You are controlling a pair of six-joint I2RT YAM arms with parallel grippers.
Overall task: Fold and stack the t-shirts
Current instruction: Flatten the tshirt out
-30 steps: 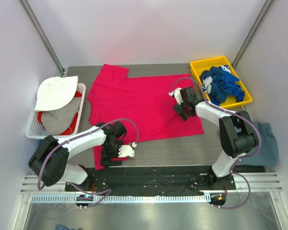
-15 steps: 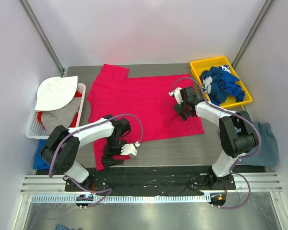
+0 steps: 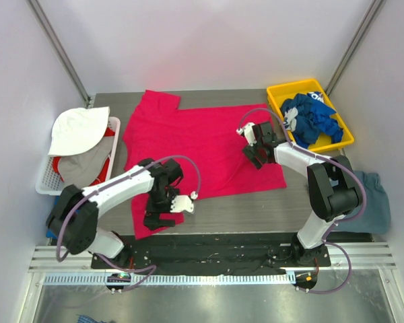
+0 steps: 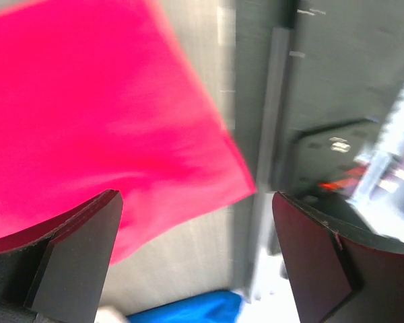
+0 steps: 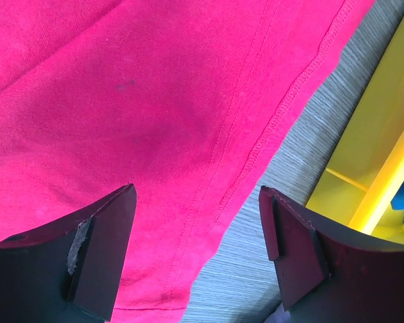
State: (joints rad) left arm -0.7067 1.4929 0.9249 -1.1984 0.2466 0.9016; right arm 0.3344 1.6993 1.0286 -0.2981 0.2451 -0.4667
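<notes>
A bright pink-red t-shirt (image 3: 195,145) lies spread flat across the middle of the table. My left gripper (image 3: 155,220) is open and empty, just above the shirt's near-left corner by the table's front edge. In the left wrist view (image 4: 195,249) that pink corner (image 4: 121,134) lies ahead of the open jaws. My right gripper (image 3: 252,156) is open and empty above the shirt's right part. In the right wrist view (image 5: 198,249) the stitched edge of the shirt (image 5: 155,121) runs between the jaws. Royal blue shirts (image 3: 311,120) lie bunched in a yellow bin (image 3: 277,91).
A slate grey-blue shirt (image 3: 374,198) lies off the table's right side. A white basket (image 3: 42,182) at the left holds a white cloth (image 3: 77,129) and more. The yellow bin's wall (image 5: 384,148) is close to my right gripper. Black base rail (image 3: 215,245) runs along the front.
My left arm has raised the gripper slightly. The right arm and the shirt have not moved.
</notes>
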